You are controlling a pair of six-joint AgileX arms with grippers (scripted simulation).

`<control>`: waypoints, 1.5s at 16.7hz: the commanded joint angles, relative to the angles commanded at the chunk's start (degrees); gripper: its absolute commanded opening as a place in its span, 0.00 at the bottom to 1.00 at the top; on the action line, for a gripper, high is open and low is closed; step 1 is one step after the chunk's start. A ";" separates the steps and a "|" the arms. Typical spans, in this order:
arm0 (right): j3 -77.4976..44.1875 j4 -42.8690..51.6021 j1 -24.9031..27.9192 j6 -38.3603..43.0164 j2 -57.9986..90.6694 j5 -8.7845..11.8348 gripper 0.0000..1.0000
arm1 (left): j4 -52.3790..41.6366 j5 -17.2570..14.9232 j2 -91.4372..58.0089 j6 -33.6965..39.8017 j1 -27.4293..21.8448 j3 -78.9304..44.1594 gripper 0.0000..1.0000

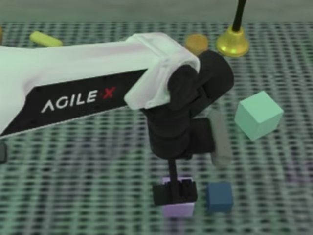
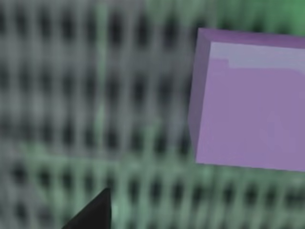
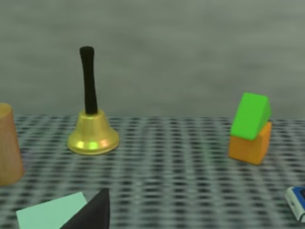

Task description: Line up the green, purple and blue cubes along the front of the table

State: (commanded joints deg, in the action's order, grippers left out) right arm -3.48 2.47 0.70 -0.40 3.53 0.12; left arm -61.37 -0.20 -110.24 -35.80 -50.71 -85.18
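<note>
The lilac-purple cube [image 1: 178, 207] sits near the table's [image 1: 98, 186] front edge. My left gripper [image 1: 175, 192] hangs directly over its back part, open. In the left wrist view the purple cube [image 2: 250, 105] lies flat on the mesh, away from the one dark fingertip [image 2: 97, 212] that shows. The small navy-blue cube [image 1: 218, 197] stands just right of the purple one, with a small gap between them. The pale mint-green cube [image 1: 257, 115] rests farther back on the right, and its corner [image 3: 47, 212] shows beside my right gripper's fingertip [image 3: 97, 210]. The right gripper is outside the top view.
At the back stand a gold bell [image 1: 233, 41], an orange cylinder [image 1: 196, 43] and a yellow piece [image 1: 45, 38]. A grey bar [image 1: 220, 139] beside my left wrist is part of the gripper. A green wedge on an orange block [image 3: 250, 129] and a blue toy's edge [image 3: 296, 202] show in the right wrist view.
</note>
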 joint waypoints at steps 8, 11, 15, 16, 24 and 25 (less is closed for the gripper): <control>-31.44 20.60 4.57 -3.59 35.25 -0.13 1.00 | 16.46 1.01 29.67 9.92 15.58 25.50 1.00; -46.83 31.09 6.82 -5.51 55.22 -0.29 1.00 | 24.09 0.98 45.38 15.14 23.36 39.55 1.00; -66.60 44.91 9.85 -7.99 81.08 -0.47 1.00 | 34.76 0.72 67.19 22.26 33.64 58.01 1.00; -71.15 48.09 10.56 -8.55 86.79 -0.50 1.00 | 37.36 0.65 72.28 23.88 35.92 61.97 1.00; -99.33 65.93 14.73 -11.69 118.41 -0.38 1.00 | 57.59 0.23 105.82 34.27 49.93 83.10 1.00; -101.21 66.96 14.98 -11.88 120.35 -0.35 1.00 | 59.14 0.21 107.71 34.91 50.75 84.03 1.00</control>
State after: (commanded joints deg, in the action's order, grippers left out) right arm -104.69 69.43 15.69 -12.28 123.88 -0.23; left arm -2.23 0.01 -2.54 -0.89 0.04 -1.16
